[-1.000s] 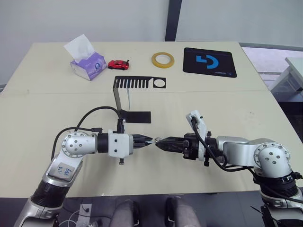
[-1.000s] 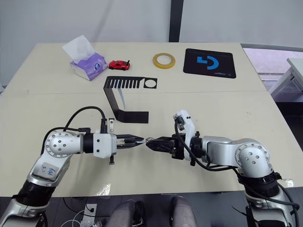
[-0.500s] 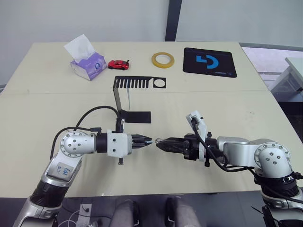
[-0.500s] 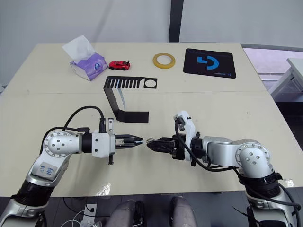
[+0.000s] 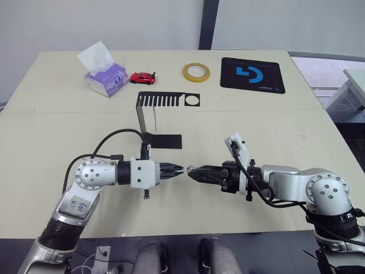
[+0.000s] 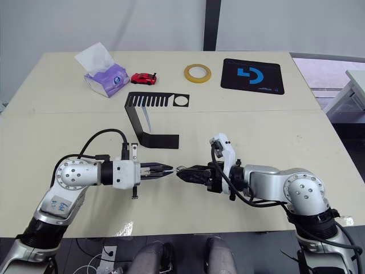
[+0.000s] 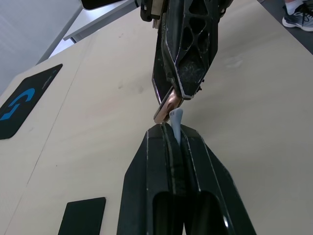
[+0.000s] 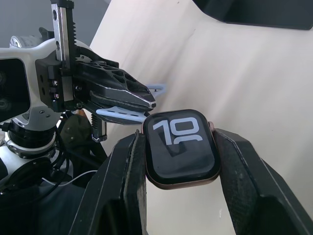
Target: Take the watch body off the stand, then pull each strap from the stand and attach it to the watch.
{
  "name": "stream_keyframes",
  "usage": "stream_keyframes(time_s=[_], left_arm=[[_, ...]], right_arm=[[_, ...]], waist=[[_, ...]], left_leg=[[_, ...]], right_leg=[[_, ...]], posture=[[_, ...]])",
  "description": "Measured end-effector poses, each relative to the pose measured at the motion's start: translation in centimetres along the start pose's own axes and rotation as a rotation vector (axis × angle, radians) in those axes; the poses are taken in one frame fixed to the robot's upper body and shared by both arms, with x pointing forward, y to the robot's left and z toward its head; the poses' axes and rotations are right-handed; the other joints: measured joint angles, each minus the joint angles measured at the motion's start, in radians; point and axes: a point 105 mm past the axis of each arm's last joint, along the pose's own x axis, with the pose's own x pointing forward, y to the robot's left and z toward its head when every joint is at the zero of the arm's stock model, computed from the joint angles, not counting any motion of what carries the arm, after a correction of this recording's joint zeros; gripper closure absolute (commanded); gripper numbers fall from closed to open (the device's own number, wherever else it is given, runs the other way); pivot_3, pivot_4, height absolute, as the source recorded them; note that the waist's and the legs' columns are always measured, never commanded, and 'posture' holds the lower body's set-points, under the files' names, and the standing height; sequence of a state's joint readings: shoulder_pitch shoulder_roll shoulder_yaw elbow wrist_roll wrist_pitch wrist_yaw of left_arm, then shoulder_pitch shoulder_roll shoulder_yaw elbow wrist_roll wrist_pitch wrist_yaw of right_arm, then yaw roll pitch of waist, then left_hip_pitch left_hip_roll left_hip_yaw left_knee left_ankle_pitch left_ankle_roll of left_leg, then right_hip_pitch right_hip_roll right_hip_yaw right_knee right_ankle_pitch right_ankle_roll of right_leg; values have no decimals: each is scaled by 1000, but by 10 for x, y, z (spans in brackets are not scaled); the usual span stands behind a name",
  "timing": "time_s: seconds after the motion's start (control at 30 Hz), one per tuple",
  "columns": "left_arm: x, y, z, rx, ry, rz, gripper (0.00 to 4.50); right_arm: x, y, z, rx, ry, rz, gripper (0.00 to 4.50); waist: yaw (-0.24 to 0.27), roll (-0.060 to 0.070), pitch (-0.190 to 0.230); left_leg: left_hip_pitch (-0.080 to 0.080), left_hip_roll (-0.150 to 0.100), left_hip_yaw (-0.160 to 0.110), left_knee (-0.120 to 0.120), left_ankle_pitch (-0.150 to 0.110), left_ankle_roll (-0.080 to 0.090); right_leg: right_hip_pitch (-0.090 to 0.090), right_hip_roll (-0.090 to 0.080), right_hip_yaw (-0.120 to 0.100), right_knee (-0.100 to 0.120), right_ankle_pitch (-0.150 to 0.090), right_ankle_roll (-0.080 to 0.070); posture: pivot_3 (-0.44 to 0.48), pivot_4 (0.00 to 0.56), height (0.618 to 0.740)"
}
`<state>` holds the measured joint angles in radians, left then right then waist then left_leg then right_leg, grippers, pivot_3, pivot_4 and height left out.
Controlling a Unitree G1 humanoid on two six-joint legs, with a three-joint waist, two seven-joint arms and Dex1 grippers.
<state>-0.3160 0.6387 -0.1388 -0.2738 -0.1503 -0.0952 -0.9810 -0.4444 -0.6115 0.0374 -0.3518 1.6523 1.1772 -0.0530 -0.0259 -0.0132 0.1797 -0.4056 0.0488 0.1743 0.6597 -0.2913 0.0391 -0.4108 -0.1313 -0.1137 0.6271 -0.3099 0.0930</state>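
A pale beige tabletop (image 5: 274, 123) fills the scene, a faint seam crossing it from side to side. Behind its far edge rises a plain light grey wall (image 5: 102, 23), split by a dark vertical post (image 5: 208, 24). At the far right, beyond the tabletop's edge, stands what may be another light-coloured piece of furniture (image 5: 352, 91) over a dark floor. The light is even and soft.

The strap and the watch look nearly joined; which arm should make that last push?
Probably the left. The left gripper pinches the strap, its tip beside the watch body, which the right gripper holds steady.
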Motion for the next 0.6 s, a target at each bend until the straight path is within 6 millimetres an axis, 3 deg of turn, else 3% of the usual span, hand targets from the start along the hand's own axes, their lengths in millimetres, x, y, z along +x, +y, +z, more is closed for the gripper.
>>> stream_keyframes(time_s=[0.6], left_arm=[[2, 0, 0, -12, -6, 5, 4500]], right_arm=[[0, 0, 0, 5, 0, -1, 2820]], waist=[[0, 0, 0]], left_leg=[[0, 0, 0, 0, 0, 0]], right_leg=[[0, 0, 0, 0, 0, 0]], posture=[[0, 150, 740]])
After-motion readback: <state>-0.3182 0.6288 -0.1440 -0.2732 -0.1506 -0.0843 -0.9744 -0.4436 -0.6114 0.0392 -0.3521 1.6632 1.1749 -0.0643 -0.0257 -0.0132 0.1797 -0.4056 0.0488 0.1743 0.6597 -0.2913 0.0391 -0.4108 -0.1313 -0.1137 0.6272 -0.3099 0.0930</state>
